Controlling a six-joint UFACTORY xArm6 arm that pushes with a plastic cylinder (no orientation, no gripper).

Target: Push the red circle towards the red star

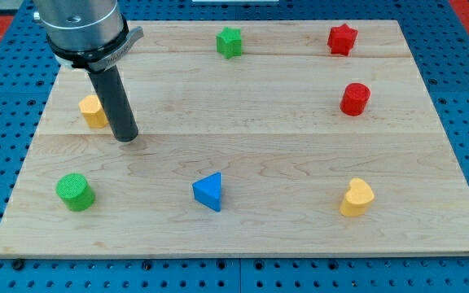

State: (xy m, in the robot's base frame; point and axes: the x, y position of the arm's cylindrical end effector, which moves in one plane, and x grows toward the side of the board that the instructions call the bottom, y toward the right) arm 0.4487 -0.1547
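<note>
The red circle stands near the view's right edge of the wooden board. The red star sits just above it, near the view's top right, with a small gap between them. My tip rests on the board at the view's left, far from both red blocks. It is just right of and a little below a yellow block, close to it.
A green star is at the view's top middle. A green circle is at the bottom left, a blue triangle at the bottom middle, a yellow heart at the bottom right. The wooden board lies on a blue perforated base.
</note>
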